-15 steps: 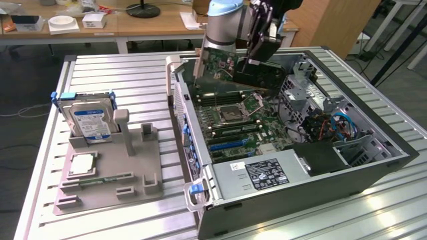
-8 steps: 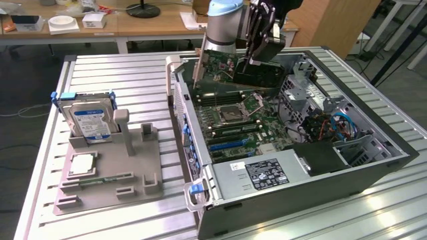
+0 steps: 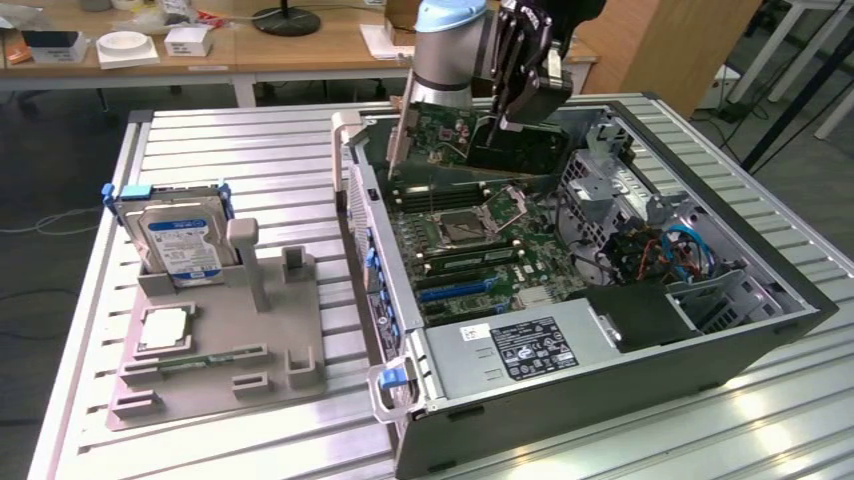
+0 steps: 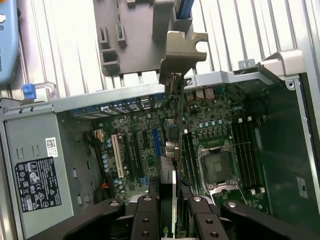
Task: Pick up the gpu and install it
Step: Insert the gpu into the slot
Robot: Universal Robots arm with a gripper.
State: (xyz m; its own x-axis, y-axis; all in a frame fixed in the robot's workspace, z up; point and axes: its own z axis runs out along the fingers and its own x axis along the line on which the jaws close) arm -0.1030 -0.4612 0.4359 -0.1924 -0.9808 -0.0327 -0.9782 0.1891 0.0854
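- The gripper (image 4: 172, 212) has its fingers (image 4: 145, 216) closed on the gpu (image 4: 175, 175), which hangs edge-on straight below them.
- In the exterior view the gpu (image 3: 447, 125) is held in the air over the motherboard (image 3: 467, 235) inside the open case (image 3: 747, 335), not seated.
- Its long axis runs parallel to the blue slot (image 4: 156, 142), with the bracket (image 4: 182, 47) end toward the case wall. The card seems to sit just to the CPU socket (image 4: 220, 167) side of that slot.

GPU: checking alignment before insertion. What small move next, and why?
Probably a slight sideways shift toward the blue slot: the gripper holds the gpu above the motherboard, its edge running beside that slot, not over it.
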